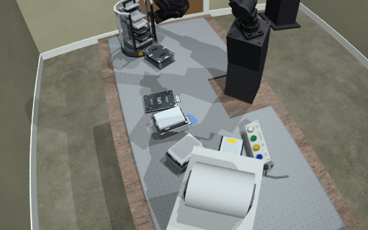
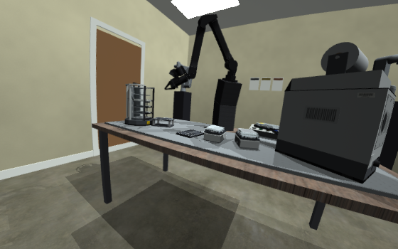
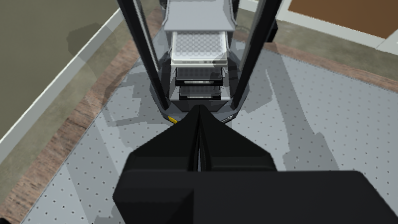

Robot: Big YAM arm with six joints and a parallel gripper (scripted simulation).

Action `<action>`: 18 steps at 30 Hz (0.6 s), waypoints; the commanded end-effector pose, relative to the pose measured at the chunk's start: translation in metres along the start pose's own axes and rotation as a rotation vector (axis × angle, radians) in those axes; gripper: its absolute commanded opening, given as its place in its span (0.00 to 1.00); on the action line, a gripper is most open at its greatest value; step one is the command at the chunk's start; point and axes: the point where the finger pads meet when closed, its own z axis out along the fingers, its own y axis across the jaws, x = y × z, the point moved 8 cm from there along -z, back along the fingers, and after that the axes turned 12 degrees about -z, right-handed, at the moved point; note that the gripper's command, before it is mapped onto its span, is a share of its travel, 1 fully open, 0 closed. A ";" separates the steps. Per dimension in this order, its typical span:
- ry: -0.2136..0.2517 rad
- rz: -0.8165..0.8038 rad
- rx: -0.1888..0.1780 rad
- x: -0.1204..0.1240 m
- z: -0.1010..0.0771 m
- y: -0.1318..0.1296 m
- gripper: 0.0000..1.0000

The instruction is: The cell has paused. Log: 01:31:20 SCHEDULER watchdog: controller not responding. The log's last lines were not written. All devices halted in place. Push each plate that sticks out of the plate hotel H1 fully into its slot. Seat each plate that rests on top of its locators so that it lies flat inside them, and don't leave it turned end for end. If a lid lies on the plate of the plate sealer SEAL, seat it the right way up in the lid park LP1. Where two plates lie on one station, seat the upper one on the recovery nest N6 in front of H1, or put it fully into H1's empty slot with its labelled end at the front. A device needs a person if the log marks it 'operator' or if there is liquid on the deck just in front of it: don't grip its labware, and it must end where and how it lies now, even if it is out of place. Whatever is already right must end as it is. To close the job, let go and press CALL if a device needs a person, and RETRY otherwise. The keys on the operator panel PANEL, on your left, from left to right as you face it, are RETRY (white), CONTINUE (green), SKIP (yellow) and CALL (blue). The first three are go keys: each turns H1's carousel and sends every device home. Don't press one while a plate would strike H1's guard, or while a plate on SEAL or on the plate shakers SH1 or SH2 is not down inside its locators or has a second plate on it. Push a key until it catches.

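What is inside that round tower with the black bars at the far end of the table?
The plate hotel holds stacked shelves. The wrist view shows one white plate above two dark shelves; the closed claw and the bars cover the rest.

Plate hotel H1 [image 1: 120,31], round caged tower at the counter's far left corner, a white plate [image 3: 198,46] jutting from an upper slot, black nest N6 [image 1: 158,54] just in front, white plate [image 1: 169,119] askew on its shaker beside a blue puddle [image 1: 191,119]

A brown door [image 2: 118,82] stands behind the wooden table [image 2: 198,158].
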 end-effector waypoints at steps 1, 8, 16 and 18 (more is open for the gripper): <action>0.019 -0.017 -0.003 0.009 0.000 0.001 0.00; 0.015 -0.029 -0.024 -0.011 -0.003 0.006 0.00; 0.147 -0.121 -0.116 -0.033 -0.004 0.022 0.00; 0.198 -0.156 -0.150 -0.037 -0.006 0.030 0.00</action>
